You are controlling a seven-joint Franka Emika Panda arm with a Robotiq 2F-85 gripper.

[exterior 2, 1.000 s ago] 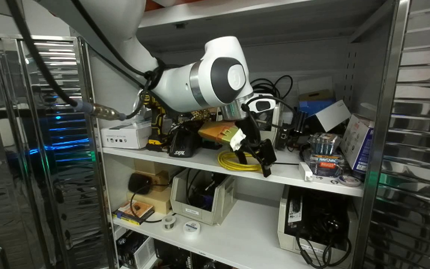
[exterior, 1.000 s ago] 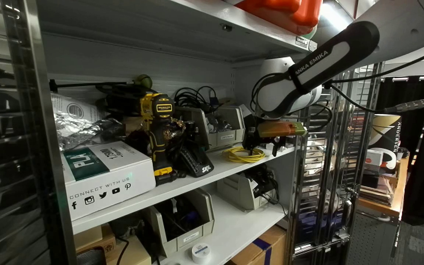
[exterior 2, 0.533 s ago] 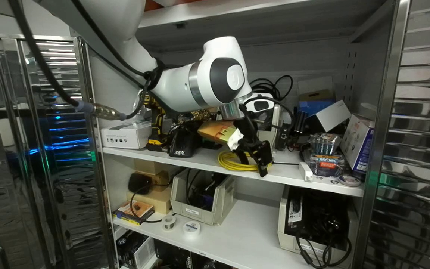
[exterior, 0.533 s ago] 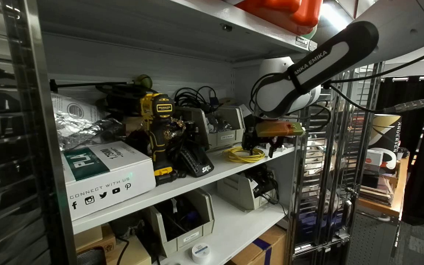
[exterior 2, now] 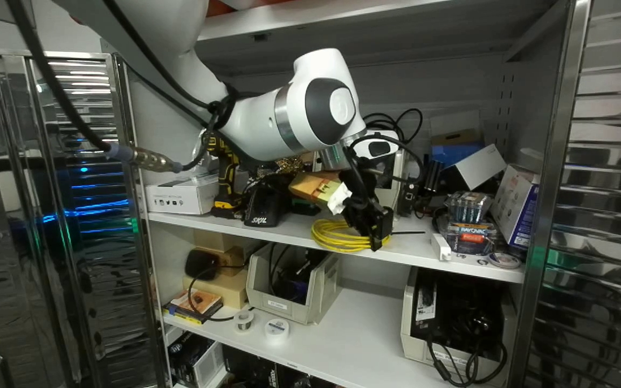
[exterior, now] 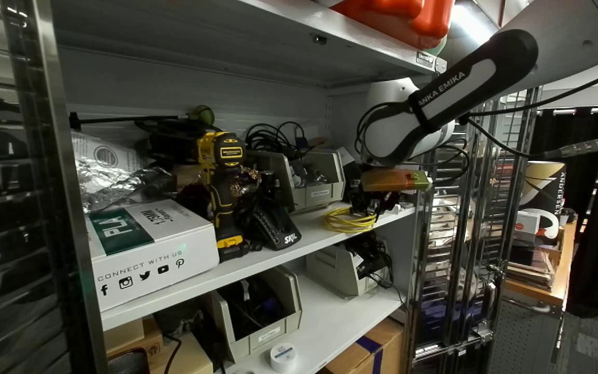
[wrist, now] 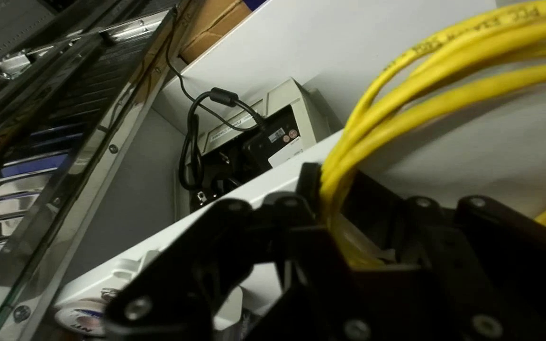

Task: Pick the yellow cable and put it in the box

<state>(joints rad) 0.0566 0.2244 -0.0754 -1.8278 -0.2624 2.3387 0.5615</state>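
Pinching the yellow cable (exterior 2: 337,245) tight in the gripper (wrist: 334,194) at the front shelf edge (exterior 2: 413,257). Flanked in an exterior view by a white block (exterior 2: 441,248) at three o'clock, with room toward six.

Slanting in from above gripper (wrist: 332,189) with arm (exterior 2: 254,126), in both exterior views. Bent downward at wrist (exterior: 388,140), just above gripper. Ending below wrist in black fingers (wrist: 307,183), aimed down, somewhat tilted. Held close together, pinching, with narrow slot between, as seen in wrist view.
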